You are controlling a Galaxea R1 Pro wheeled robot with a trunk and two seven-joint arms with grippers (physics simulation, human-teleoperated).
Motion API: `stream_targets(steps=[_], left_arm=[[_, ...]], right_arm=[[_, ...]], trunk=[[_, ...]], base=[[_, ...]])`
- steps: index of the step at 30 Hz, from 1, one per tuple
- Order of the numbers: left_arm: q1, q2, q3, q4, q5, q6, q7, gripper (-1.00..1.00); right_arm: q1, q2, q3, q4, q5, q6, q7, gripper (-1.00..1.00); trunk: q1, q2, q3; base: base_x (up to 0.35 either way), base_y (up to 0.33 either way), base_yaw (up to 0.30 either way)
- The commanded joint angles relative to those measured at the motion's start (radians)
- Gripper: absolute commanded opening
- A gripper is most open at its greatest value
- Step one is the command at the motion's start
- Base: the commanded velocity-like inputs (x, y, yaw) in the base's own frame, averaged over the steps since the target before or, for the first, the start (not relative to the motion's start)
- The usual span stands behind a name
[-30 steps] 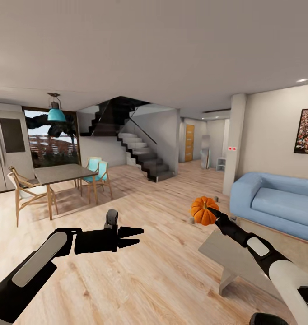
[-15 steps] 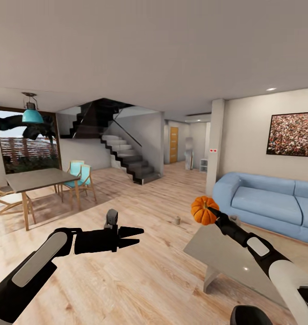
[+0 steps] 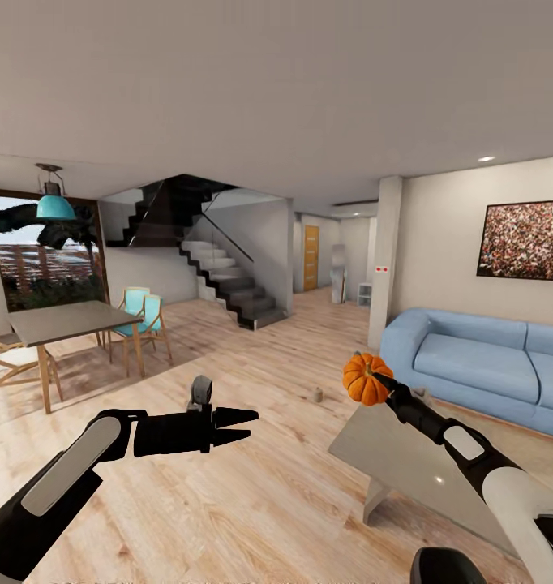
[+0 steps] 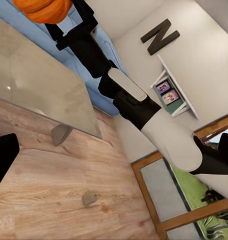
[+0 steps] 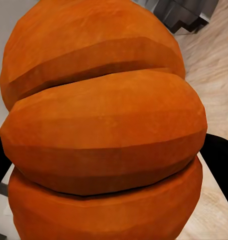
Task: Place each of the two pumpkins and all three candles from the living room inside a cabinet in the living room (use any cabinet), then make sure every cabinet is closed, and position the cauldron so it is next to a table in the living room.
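An orange ribbed pumpkin (image 3: 364, 380) hangs in the air above the far left corner of the grey glossy table (image 3: 398, 458), with my right gripper (image 3: 374, 380) shut on it. Up close in the right wrist view, the pumpkin (image 5: 103, 130) sits between the dark fingers. The left wrist view has the pumpkin (image 4: 43, 7) over the table (image 4: 33, 85). My left gripper (image 3: 252, 426) is held out over the wood floor, open and with nothing in it. One small tan candle (image 3: 317, 395) stands on the floor beyond the table; the candle (image 4: 89, 198) also appears in the left wrist view.
A blue sofa (image 3: 479, 365) lines the right wall behind the table, next to a white pillar (image 3: 386, 259). A dining table (image 3: 62, 320) with chairs stands at the far left, and stairs (image 3: 228, 284) rise at the back. Open wood floor lies ahead.
The camera has turned right over the last second, so the room slid left and more of the sofa and table came in. Both arms keep their pose, and the pumpkin stays gripped.
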Motion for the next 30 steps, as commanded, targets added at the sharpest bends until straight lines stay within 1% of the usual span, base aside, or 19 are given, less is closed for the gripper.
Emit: stream_targets(steps=[1, 30], left_arm=[[-0.001, 0.001, -0.001, 0.000, -0.009, 0.000, -0.010, 1.00], [-0.001, 0.001, -0.002, 0.000, -0.009, 0.000, -0.010, 1.00]], right_arm=[[-0.001, 0.000, 0.000, 0.000, -0.008, 0.009, -0.001, -1.00], [-0.001, 0.000, 0.000, 0.000, -0.007, 0.009, -0.001, -1.00]], trunk=[[-0.004, 0.006, 0.000], [-0.115, 0.209, 0.044]], base=[[0.000, 0.000, 0.000], [0.000, 0.000, 0.000]])
